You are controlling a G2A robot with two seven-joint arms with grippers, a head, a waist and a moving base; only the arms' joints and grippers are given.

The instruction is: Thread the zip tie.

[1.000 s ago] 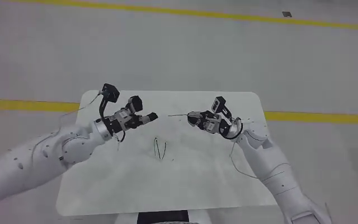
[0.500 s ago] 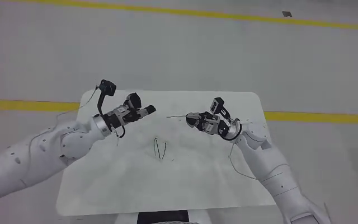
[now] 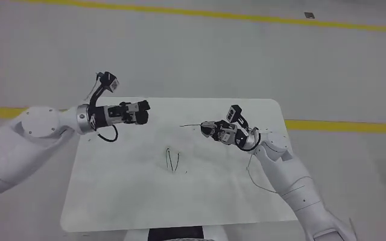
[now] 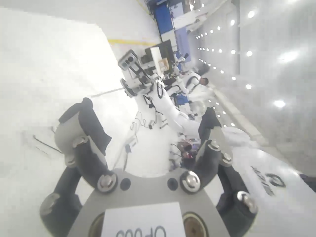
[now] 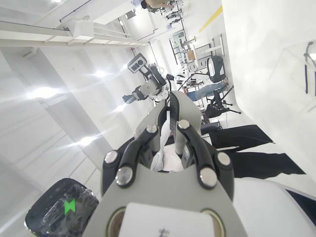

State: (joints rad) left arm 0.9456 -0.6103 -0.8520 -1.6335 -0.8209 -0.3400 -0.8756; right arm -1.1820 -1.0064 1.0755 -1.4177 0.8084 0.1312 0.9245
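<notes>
My right gripper (image 3: 207, 128) is shut on a thin zip tie (image 3: 190, 125), which sticks out level toward the table's middle. In the right wrist view its fingers (image 5: 172, 107) are pressed together. The left wrist view shows that gripper (image 4: 130, 90) far off, with the zip tie (image 4: 106, 92) pointing out of it. My left gripper (image 3: 143, 112) hovers over the table's far left corner, well apart from the tie. It is open with nothing between its fingers (image 4: 82, 117). The right wrist view shows the left gripper (image 5: 128, 98) at a distance.
Spare dark zip ties (image 3: 172, 160) lie in a small bunch near the middle of the white table (image 3: 211, 193); they also appear as zip ties (image 4: 47, 145) and zip ties (image 5: 307, 75). A yellow floor line (image 3: 325, 125) runs behind the table.
My left arm has swung back to the left and away from the right gripper, widening the gap between them. The right gripper and its zip tie have stayed put.
</notes>
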